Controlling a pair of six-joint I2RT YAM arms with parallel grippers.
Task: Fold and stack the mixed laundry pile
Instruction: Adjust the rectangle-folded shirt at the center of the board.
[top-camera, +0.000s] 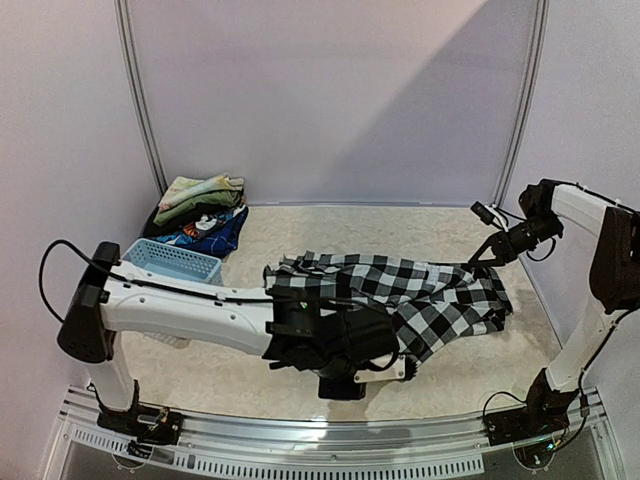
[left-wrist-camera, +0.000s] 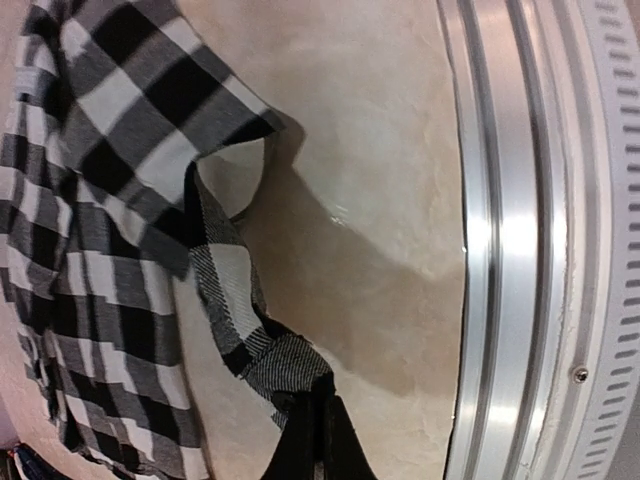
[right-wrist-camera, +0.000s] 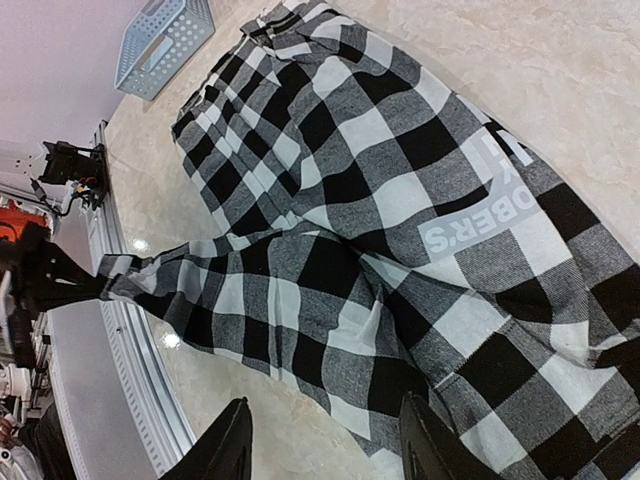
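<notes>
My left claw (left-wrist-camera: 318, 445) pinches the shirt (left-wrist-camera: 100, 200) by its edge so I can pull it flat — right claw (right-wrist-camera: 325, 410) hangs spread above it.

My left arm (top-camera: 190, 305) reaches out low and nearly level from its base, across to the middle of the counter, with the wrist bent down toward the near edge. The left gripper (left-wrist-camera: 313, 415) has its fingers (left-wrist-camera: 335, 440) pressed together, pinching a sleeve end of the checked shirt (left-wrist-camera: 110, 200). My right arm (top-camera: 600, 240) stands tall from its base, folds at the elbow and slopes inward and down. The right gripper (right-wrist-camera: 325, 405) has its fingers (right-wrist-camera: 232, 445) held apart, pointing down over the cloth; I can't quite tell whether they touch it.
</notes>
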